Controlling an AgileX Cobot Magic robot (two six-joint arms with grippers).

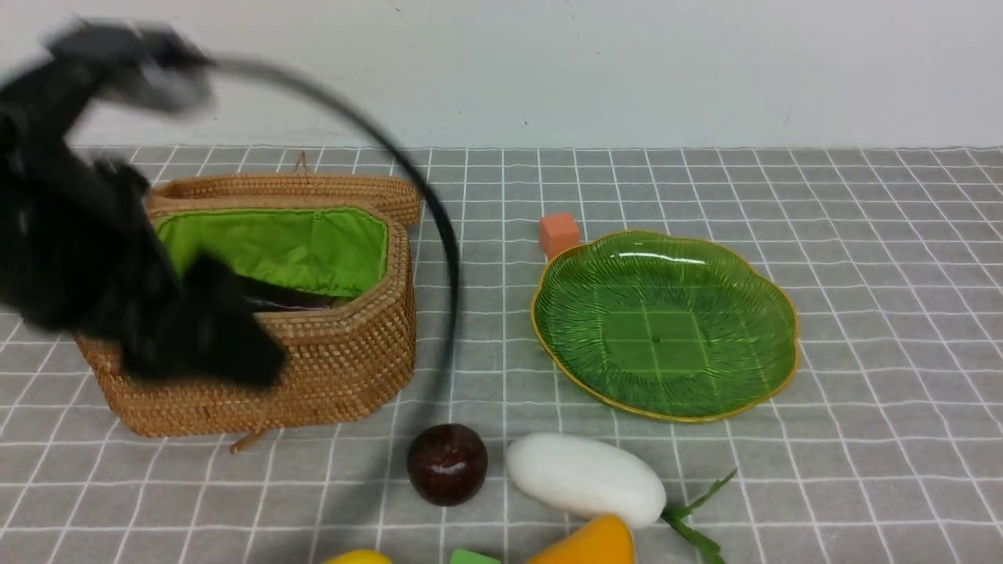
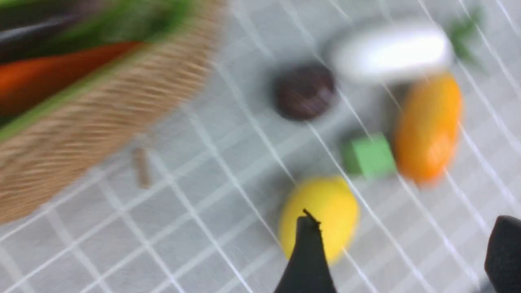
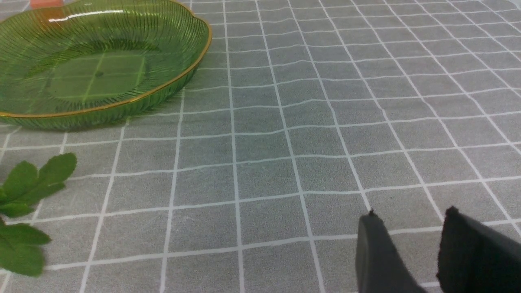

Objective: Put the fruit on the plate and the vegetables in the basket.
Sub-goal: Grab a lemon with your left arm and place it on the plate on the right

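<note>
The basket (image 1: 345,368) stands open at the left, with the eggplant (image 1: 291,301) and the carrot (image 2: 53,73) inside. My left arm (image 1: 117,274) is a blur over its near left side. My left gripper (image 2: 407,228) is wide open and empty, above the cloth beside the lemon (image 2: 325,203). The maroon ball (image 1: 447,462), the radish (image 1: 584,478) and the mango (image 1: 588,544) lie near the front edge. The green plate (image 1: 664,325) holds nothing. My right gripper (image 3: 411,215) is narrowly open and empty, low over bare cloth to the right of the plate (image 3: 93,69).
A small orange cube (image 1: 559,233) sits just behind the plate. A small green block (image 2: 368,156) lies between the lemon and the mango. The basket's lid (image 1: 313,188) leans behind it. The radish leaves (image 3: 24,195) spread to the right.
</note>
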